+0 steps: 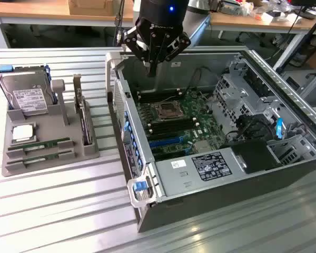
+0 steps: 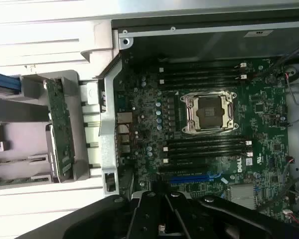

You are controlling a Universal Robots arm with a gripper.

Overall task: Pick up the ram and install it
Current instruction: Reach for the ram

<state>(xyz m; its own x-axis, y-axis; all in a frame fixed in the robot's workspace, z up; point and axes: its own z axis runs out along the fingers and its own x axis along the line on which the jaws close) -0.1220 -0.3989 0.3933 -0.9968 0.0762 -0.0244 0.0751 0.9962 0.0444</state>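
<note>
Tool (image 1: 151, 67) over the case (image 1: 226, 206), ram (image 1: 39, 143) in the tray (image 1: 89, 152)
Your tool is pinched together, holding nothing, above the case's far side; the ram lies in near slots at the exterior view's left.

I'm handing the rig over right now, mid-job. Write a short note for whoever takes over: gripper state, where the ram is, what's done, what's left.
Gripper: jaws shut, nothing between them, hovering over the back edge of the open case.
Ram: lying in the grey tray at the exterior view's left, with a second stick beside it.
Done: nothing shows as done. The memory slots on the motherboard look empty.
Left: the whole pick and install.
</note>
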